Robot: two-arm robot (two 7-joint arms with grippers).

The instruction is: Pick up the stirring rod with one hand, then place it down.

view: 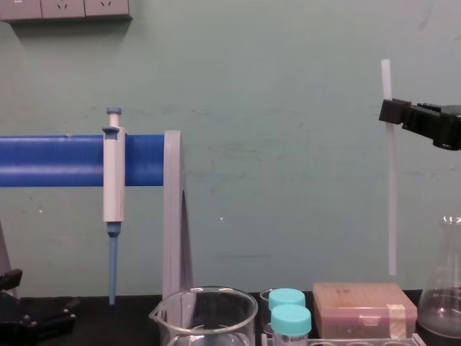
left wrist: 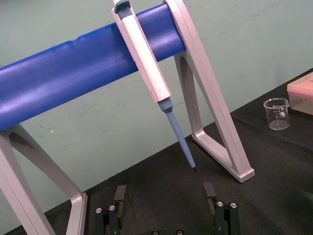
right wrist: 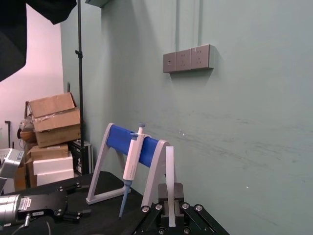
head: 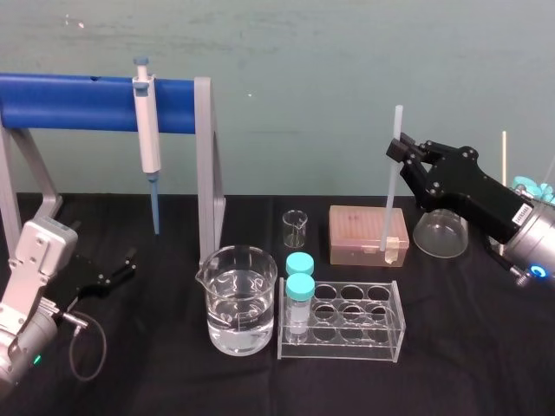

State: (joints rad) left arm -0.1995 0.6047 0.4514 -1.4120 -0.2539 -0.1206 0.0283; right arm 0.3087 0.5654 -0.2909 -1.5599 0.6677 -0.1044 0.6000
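Observation:
The stirring rod [head: 392, 191] is a thin translucent white stick held upright in the air at the right. My right gripper [head: 401, 149] is shut on it near its upper end. In the chest view the stirring rod [view: 392, 202] hangs from the right gripper [view: 392, 112] with its lower tip just above the tan box [view: 364, 308], apart from it. In the right wrist view the stirring rod [right wrist: 169, 181] rises from between the black fingers [right wrist: 178, 193]. My left gripper [head: 121, 269] rests low on the table at the far left, open and holding nothing [left wrist: 165, 196].
A white-and-blue pipette [head: 147, 139] hangs on the blue-barred rack [head: 78, 102] at the left. A large beaker of water [head: 237, 299], a small beaker [head: 295, 227], a clear tube rack [head: 347, 322] with two teal-capped tubes and a flask [head: 441, 232] stand on the black table.

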